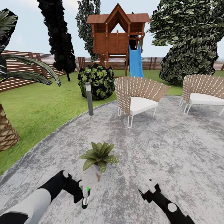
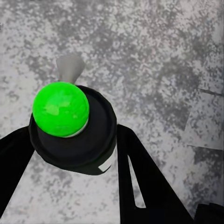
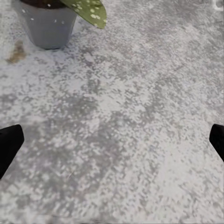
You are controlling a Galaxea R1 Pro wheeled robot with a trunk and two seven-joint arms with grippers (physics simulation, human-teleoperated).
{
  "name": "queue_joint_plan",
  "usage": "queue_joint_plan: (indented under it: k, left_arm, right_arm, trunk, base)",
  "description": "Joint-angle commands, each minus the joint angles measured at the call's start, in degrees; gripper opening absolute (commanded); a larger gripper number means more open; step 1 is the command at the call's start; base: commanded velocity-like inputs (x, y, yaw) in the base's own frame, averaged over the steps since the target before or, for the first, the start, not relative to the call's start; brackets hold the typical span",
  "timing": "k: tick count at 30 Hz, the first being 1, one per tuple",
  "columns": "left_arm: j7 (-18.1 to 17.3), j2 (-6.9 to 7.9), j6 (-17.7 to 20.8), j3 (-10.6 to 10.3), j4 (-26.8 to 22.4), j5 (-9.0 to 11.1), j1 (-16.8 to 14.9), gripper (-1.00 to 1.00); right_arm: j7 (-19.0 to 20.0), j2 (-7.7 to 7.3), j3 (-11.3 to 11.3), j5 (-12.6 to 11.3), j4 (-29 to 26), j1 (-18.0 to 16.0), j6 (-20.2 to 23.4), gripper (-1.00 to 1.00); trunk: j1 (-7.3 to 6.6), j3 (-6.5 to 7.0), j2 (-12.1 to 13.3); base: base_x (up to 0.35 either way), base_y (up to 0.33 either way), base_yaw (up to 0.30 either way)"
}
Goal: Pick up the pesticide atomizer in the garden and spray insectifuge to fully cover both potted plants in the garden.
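Note:
One potted plant [image 1: 99, 156], a rosette of speckled green leaves in a small grey pot [image 3: 46, 25], stands on the round grey patio [image 1: 174, 149] just ahead of me. My left gripper [image 1: 83, 195] is shut on the pesticide atomizer [image 2: 72, 133], held just short of the pot, slightly to its left. From above, the bottle is dark with a bright green top [image 2: 60, 108] and a pale nozzle [image 2: 70, 67]. My right gripper [image 1: 149, 190] hangs open and empty over bare paving to the plant's right, its fingertips [image 3: 9, 149] wide apart. The second potted plant is out of view.
A grey lamp post [image 1: 89, 99] stands at the patio's left edge beside a leafy bush [image 1: 96, 81]. Two woven chairs [image 1: 137, 99] [image 1: 202, 93] sit at the far side. A palm trunk [image 1: 6, 132] rises on the lawn at left. Playhouse [image 1: 118, 37] and fence lie behind.

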Motion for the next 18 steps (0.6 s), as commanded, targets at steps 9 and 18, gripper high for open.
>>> queue_joint_plan:
  k: [9, 18]
  left_arm:
    - [0.5, -0.13, -1.6, -0.1, 1.9, 0.1, 0.1, -1.00]
    - [5.2, -1.64, -1.7, -0.3, 7.2, -0.3, 0.2, -1.00]
  right_arm:
    - [20.7, 0.45, -0.4, 12.4, -1.9, -1.6, -0.3, -1.00]
    - [30.0, 5.67, 0.4, 13.1, -4.0, -2.7, -0.4, -1.00]
  trunk:
    - [-0.01, -0.05, 0.0]
    - [-0.01, -0.05, 0.0]
  base:
    - [0.000, 0.000, 0.000]
    - [0.000, 0.000, 0.000]
